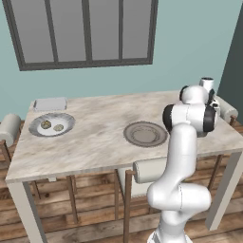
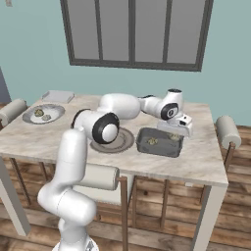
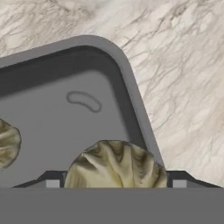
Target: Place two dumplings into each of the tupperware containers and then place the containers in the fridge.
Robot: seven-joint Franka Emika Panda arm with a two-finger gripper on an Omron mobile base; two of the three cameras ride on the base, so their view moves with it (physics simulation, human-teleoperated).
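The gripper [image 2: 172, 133] hangs just above the right end of a tupperware container [image 2: 145, 146] that sits on the marble bench [image 2: 206, 152]. Its jaws are closed on a dumpling. In the hand view a pleated dumpling [image 3: 116, 165] lies directly between the two finger tips [image 3: 52, 183], held up above the container near its rounded corner wall. A second dumpling [image 3: 6, 143] lies in the same container, a little further from the gripper, toward the container's other end. In the right base view both lumps show, one in the gripper and one [image 2: 152, 141] inside the box near the middle.

Just beside the container, on the side away from the gripper, stands a round grey plate [image 2: 123, 142]. Well apart from the gripper, at the far left end of the bench, another round plate [image 1: 34, 128] carries two more dumplings [image 1: 46, 125], lying side by side. Behind that plate lies the second tupperware container [image 1: 50, 104], near the bench's back edge.
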